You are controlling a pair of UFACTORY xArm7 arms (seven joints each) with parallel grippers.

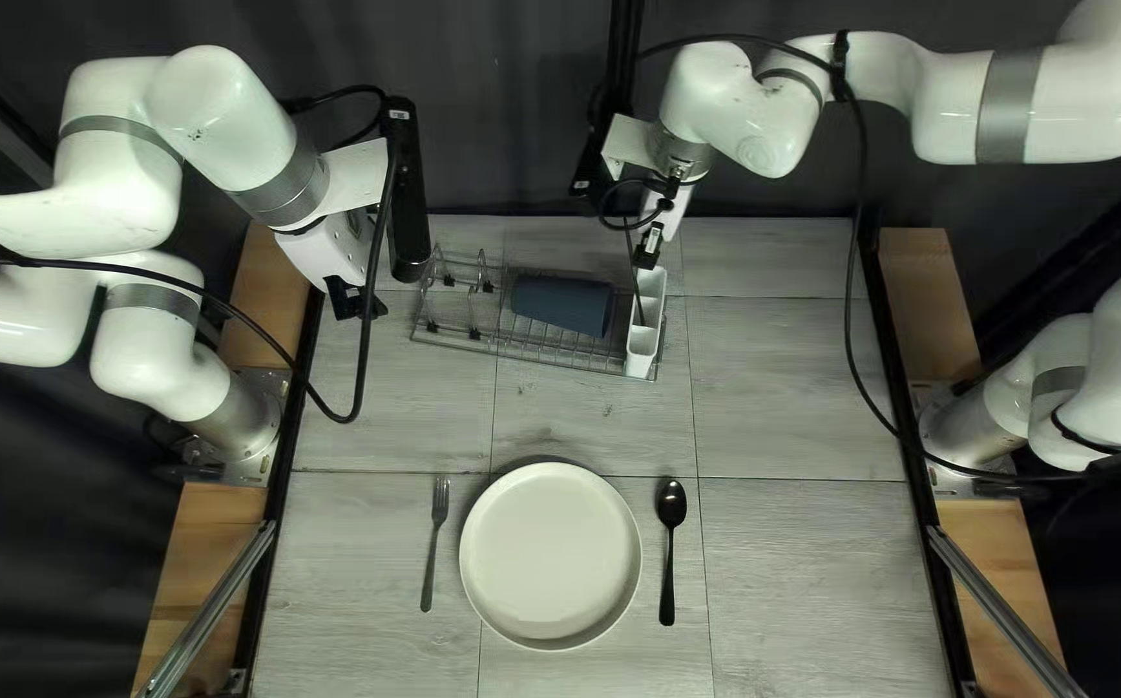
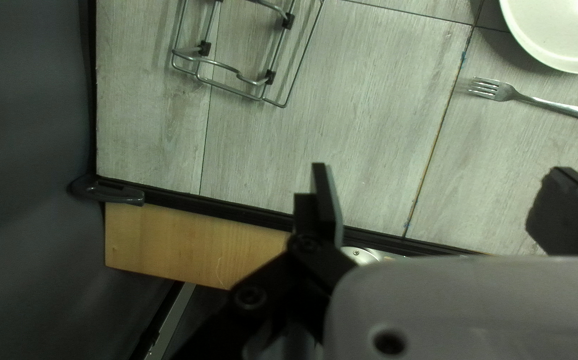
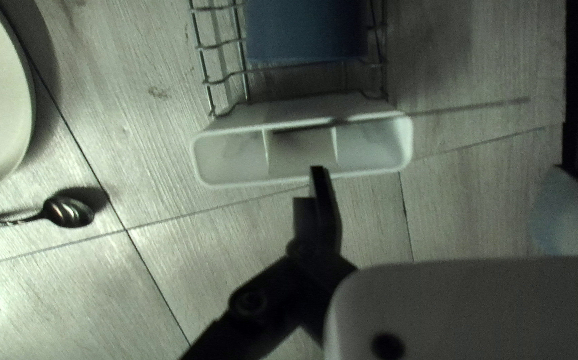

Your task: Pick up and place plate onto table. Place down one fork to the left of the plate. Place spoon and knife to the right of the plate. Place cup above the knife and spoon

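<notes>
The plate (image 1: 551,556) is lying on the table (image 1: 793,569), with the fork (image 1: 438,543) lying to its left and the spoon (image 1: 670,549) to its right, while the blue cup (image 1: 560,304) is lying on its side in the wire rack (image 1: 528,347) beyond them. A thin dark knife (image 1: 639,300) is leaning out of the white holder (image 1: 642,343) at the rack's right end, and the right gripper (image 1: 649,243) is hanging over that holder with its fingers standing spread. The left gripper (image 1: 356,301) is hovering near the rack's left end, its fingers also standing wide apart
</notes>
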